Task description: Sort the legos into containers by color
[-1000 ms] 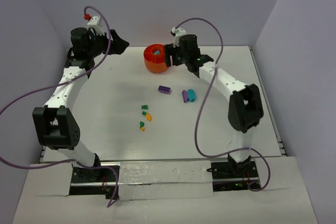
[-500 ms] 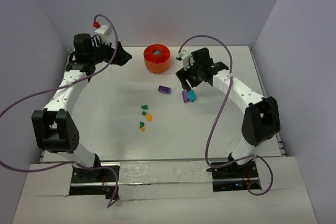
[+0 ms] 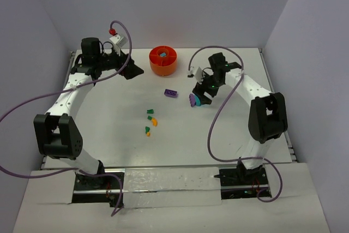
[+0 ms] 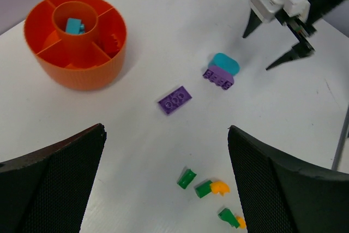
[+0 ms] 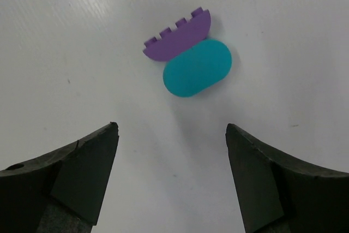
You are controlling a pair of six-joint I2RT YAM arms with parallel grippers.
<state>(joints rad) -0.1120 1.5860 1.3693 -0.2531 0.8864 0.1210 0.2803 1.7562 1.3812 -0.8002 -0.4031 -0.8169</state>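
The orange tub (image 3: 163, 61) (image 4: 75, 39) stands at the back of the table, with a teal brick (image 4: 74, 25) in its centre ring. Loose legos lie in front of it: a flat purple brick (image 3: 171, 93) (image 4: 175, 100), a teal piece (image 5: 197, 68) touching a purple piece (image 5: 180, 36), and green and orange bits (image 3: 151, 119) (image 4: 211, 187). My right gripper (image 3: 203, 94) (image 5: 172, 126) hangs open just above the teal and purple pair, holding nothing. To the left of the tub my left gripper (image 3: 135, 71) (image 4: 166, 129) is wide open and empty, looking down over the bricks.
White walls close in the back and both sides. Purple cables loop from both arms above the table. The right gripper (image 4: 257, 52) also shows in the left wrist view, fingers pointing down beside the teal piece.
My right arm has swung from the tub forward and right to the teal and purple pair, and its jaws have widened. My left gripper has shifted right, toward the tub.
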